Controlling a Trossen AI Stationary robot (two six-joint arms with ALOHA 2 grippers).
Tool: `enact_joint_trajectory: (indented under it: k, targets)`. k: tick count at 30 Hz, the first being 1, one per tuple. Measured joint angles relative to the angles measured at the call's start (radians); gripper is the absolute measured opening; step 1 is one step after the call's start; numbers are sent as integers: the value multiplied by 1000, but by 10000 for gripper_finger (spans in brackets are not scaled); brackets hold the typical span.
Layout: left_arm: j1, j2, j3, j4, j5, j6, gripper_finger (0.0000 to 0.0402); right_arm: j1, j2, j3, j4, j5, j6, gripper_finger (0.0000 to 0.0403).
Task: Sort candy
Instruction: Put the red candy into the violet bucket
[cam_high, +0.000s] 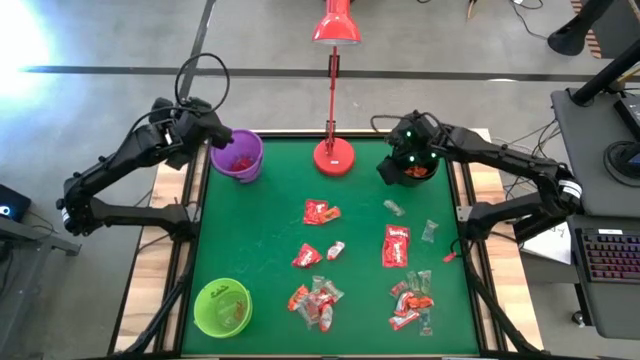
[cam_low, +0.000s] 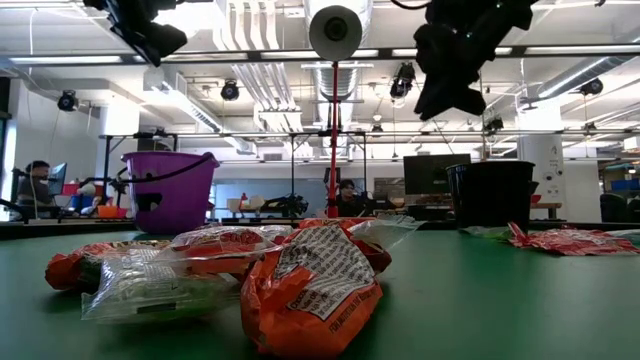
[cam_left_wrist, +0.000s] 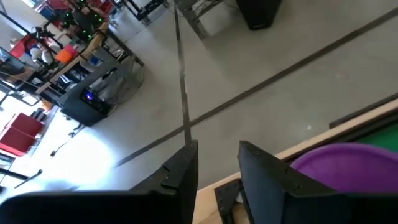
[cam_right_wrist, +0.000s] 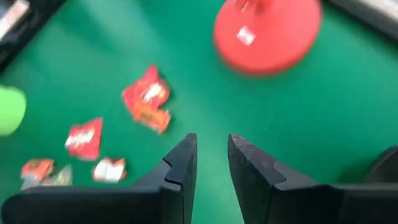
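Three cups stand on the green table (cam_high: 260, 250): a purple cup (cam_high: 238, 156) at the far left corner, a lime-green cup (cam_high: 222, 305) at the near left corner, and a black cup (cam_high: 408, 166) at the far right. Beginning at the left, the left gripper (cam_high: 218, 138) hangs at the outer rim of the purple cup, raised off the table; in its wrist view the fingers stand a narrow gap apart with nothing between them, the purple rim showing just beside them. Some red pieces already lie in the purple cup and clear-wrapped ones in the lime-green one. At the far middle stands a red lamp (cam_high: 333, 155), no part of the sorting. The candy (cam_high: 318, 297) lies loose on the near and middle table, well apart from both grippers: a red pack (cam_high: 320, 212) nearest the centre, smaller red-and-white pieces below it, a clear-wrapped cluster at the near edge, a longer red pack (cam_high: 396, 245) lying lengthwise toward the near edge, and a further red and clear cluster at the near right. To the right, the right gripper (cam_high: 412, 152) hovers over the black cup; its fingers (cam_right_wrist: 180, 163) likewise show a narrow gap and hold nothing. In judgement, the right arm sits nearer the right-hand packs, the centre pack lying about midway between both arms; either must reach toward the near edge to collect
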Motion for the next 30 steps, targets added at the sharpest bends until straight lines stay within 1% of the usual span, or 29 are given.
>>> enact_joint_trajectory:
  k: [4, 10, 13, 16, 19, 23, 27, 30]
  targets:
    - [0, -11, -12, -18, 2, 0, 104, 61, 0, 0, -105, 10, 104, 84]
    - [0, -14, -20, -22, 22, 0, 101, 180, 0, 0, -275, 83, 370, 82]
    - [0, -14, -20, -21, 21, 0, 98, 230, 0, -2, -321, 107, 497, 86]
    - [0, -14, -21, -21, 21, 14, 98, 265, 0, -10, -327, 106, 568, 91]
    - [0, -14, -21, -16, 21, 73, 98, 280, 9, -11, -325, 106, 568, 93]
    - [0, -14, -22, 1, 19, 126, 98, 272, 28, -12, -294, 109, 431, 87]
    - [-1, -16, -22, 4, 20, 127, 98, 272, 46, -13, -263, 109, 426, 76]
    - [-1, -21, -22, 3, 39, 127, 98, 274, 56, -13, -267, 157, 432, 74]
